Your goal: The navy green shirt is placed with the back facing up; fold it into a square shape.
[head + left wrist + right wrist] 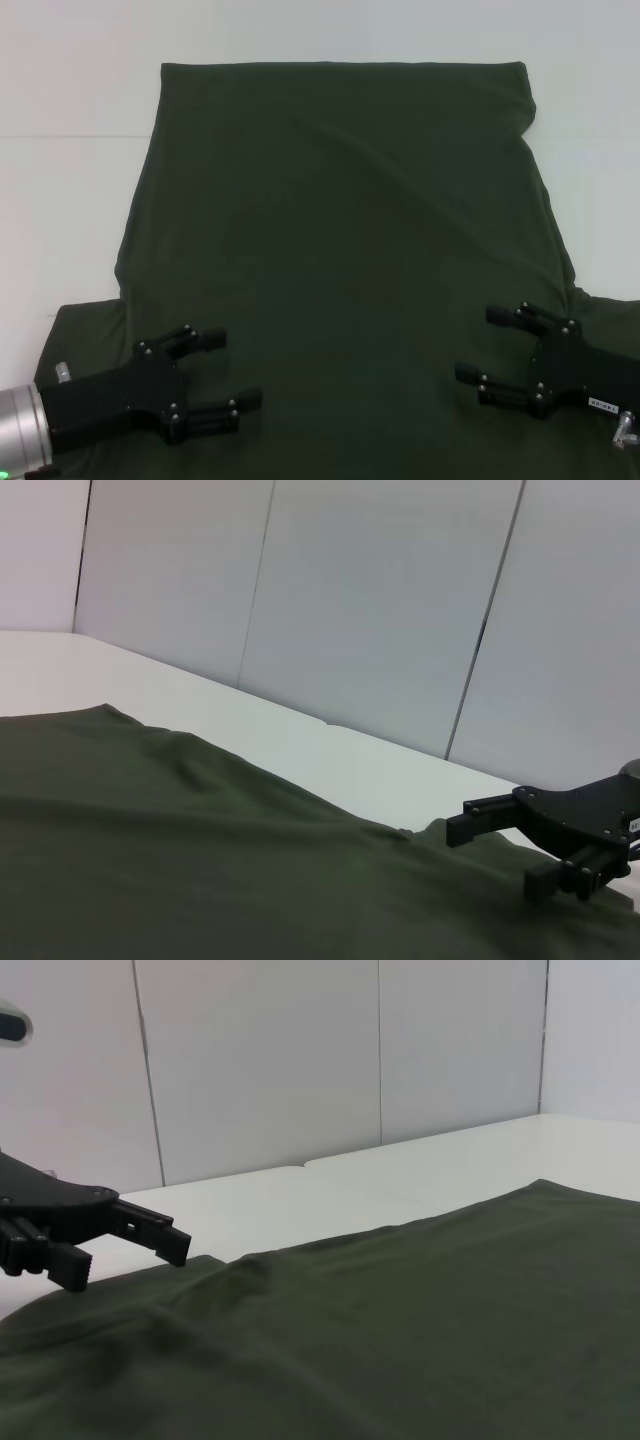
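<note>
The navy green shirt lies flat on the white table, plain back up, hem at the far end and sleeves toward me. My left gripper is open, low over the shirt near its left sleeve. My right gripper is open, low over the shirt near its right sleeve. Neither holds cloth. The left wrist view shows the shirt and the right gripper beyond it. The right wrist view shows the shirt and the left gripper.
The white table shows bare on both sides of the shirt and beyond its far edge. Pale wall panels stand behind the table in both wrist views.
</note>
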Controlling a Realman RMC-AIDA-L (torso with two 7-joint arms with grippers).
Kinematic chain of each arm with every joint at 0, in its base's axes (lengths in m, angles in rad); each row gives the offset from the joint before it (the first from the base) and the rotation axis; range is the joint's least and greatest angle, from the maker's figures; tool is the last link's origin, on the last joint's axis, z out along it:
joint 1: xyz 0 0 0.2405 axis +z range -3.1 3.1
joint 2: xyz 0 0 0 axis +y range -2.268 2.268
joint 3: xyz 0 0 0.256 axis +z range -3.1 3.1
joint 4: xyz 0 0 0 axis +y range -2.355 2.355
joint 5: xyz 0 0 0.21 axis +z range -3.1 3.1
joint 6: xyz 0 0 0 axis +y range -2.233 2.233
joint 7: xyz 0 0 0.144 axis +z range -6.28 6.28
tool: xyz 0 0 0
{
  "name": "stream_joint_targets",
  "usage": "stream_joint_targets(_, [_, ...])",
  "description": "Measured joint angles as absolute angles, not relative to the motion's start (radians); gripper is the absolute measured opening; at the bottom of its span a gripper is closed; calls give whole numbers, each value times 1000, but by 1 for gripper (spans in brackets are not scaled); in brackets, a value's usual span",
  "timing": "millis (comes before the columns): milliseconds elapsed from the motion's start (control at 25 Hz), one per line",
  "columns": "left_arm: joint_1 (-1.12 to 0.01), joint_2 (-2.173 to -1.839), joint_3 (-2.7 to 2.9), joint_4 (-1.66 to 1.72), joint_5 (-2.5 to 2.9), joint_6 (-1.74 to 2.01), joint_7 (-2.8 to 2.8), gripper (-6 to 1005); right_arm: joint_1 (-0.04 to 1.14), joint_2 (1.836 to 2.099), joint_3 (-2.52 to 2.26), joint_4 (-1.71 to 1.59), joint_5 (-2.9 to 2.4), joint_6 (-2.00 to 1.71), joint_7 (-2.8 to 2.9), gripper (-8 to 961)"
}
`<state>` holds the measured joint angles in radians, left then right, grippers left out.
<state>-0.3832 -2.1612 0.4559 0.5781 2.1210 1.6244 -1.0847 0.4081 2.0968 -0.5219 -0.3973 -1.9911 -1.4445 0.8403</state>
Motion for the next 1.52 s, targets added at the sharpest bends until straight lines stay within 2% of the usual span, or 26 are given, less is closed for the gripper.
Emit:
stream_joint_targets(1120, [-385, -2160, 412, 581, 2109, 1629, -1149, 913, 416, 2097, -519, -388, -1991, -1441, 841, 899])
stream_joint_targets(1240, [-395, -2143, 361, 596, 2100, 1655, -1343, 911, 418, 2097, -518, -388, -1990, -1441, 842, 899])
stream_joint_targets(1440, [-417, -2061, 365, 608, 2118, 1710, -1756, 907, 420, 2097, -518, -386, -1990, -1443, 844, 899])
stream_joint_targets(1480, [-419, -2048, 370, 612, 2120, 1726, -1814, 906, 420, 2097, -518, -386, -1989, -1448, 845, 899])
stream_joint_targets(1520, [-419, -2048, 370, 612, 2120, 1726, -1814, 905, 420, 2097, -518, -386, -1989, -1447, 845, 899])
